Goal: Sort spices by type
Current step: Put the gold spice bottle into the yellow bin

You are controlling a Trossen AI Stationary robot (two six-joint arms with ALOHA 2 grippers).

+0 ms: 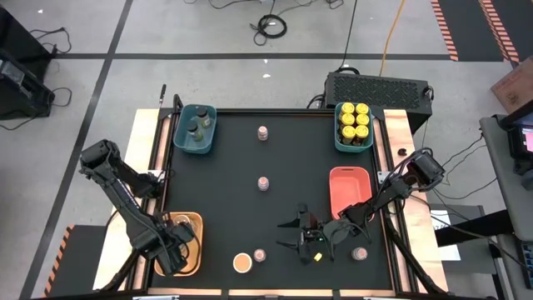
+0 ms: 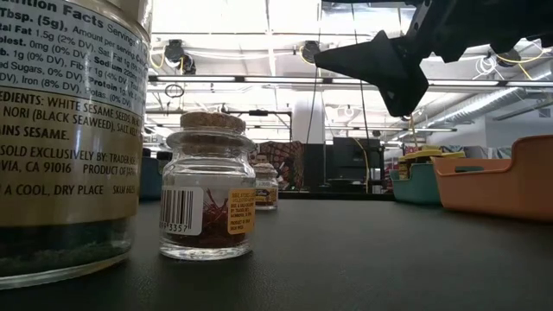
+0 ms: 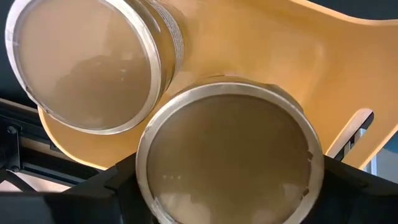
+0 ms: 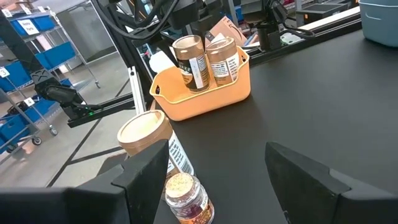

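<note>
My left gripper (image 1: 178, 243) points down into the orange tray (image 1: 196, 223) at the table's near left, its fingers open on either side of a tan-lidded jar (image 3: 229, 155). A second tan-lidded jar (image 3: 84, 62) stands beside it. My right gripper (image 1: 301, 237) hovers open and level near the front edge, with nothing between its fingers. Ahead of it a tan-lidded jar (image 4: 146, 134) and a tiny pinkish-lidded jar (image 4: 185, 198) stand on the black table. More tiny jars (image 1: 263, 183) stand farther out on the mat. My left gripper comes from above, and its fingers (image 3: 121, 180) stand close against two opposite sides of the jar's lid rim (image 3: 144, 168). I cannot tell whether they touch it. The jar stands upright on the tray's floor.
A teal tray (image 1: 180, 133) with dark-lidded jars sits at the far left, and a teal tray (image 1: 340, 137) with yellow-lidded jars at the far right. A coral tray (image 1: 350, 190) stands at the right, with a tiny jar (image 1: 360, 252) near it. The mat's middle is mostly bare.
</note>
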